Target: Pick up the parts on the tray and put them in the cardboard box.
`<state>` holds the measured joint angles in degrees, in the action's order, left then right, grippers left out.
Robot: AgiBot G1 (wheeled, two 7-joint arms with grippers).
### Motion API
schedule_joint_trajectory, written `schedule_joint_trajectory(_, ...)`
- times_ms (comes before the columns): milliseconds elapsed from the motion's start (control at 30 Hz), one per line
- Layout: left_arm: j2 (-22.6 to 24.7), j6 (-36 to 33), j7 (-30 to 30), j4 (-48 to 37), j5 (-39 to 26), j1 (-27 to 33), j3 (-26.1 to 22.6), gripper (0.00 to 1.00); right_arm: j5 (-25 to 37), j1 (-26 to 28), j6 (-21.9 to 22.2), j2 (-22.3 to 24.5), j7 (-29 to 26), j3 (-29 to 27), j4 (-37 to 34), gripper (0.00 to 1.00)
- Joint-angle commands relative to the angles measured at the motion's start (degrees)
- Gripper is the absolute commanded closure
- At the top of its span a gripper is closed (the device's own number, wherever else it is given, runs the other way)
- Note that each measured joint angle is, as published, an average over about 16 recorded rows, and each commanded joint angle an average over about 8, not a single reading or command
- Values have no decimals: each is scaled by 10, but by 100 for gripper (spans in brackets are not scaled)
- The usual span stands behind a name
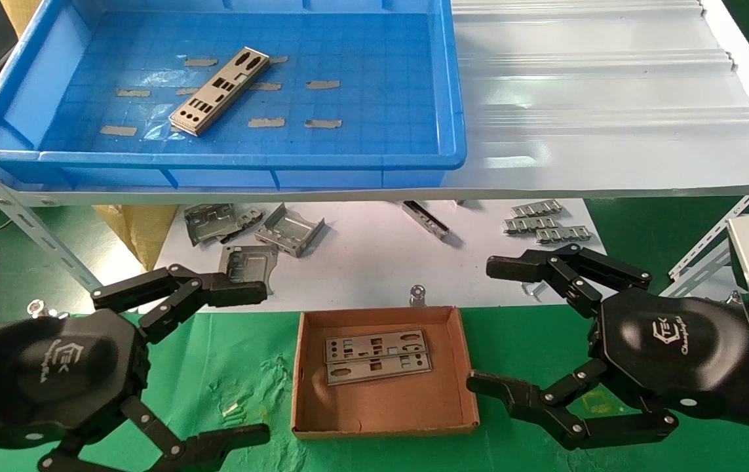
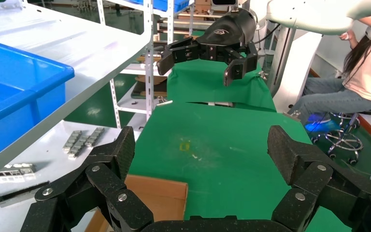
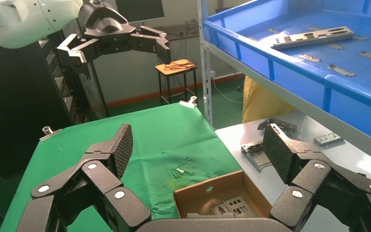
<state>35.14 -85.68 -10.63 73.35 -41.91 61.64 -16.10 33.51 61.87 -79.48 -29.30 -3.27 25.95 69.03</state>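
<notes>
One silver-grey punched plate point(image 1: 219, 92) lies diagonally on the floor of the blue tray point(image 1: 453, 98) on the upper shelf; it also shows in the right wrist view point(image 3: 312, 37). Two more plates point(image 1: 377, 355) lie in the brown cardboard box point(image 1: 384, 423) on the green cloth, and both show in the right wrist view point(image 3: 233, 208). My left gripper point(image 1: 253, 360) is open and empty, left of the box. My right gripper point(image 1: 489, 324) is open and empty, right of the box. The box corner shows in the left wrist view point(image 2: 159, 195).
Bent grey brackets point(image 1: 289, 231) and ridged strips point(image 1: 544, 223) lie on the white lower shelf point(image 1: 374, 262) behind the box. Slotted shelf struts point(image 1: 27, 219) stand at both sides. A white corrugated sheet point(image 1: 610, 98) lies right of the tray. A seated person point(image 2: 362, 72) is far off.
</notes>
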Motion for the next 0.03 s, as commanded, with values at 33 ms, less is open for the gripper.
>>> schedule_joint_trajectory(33, 0, 0, 0, 0, 0, 0, 0, 0, 0, 0, 0, 0, 0, 0, 0, 0)
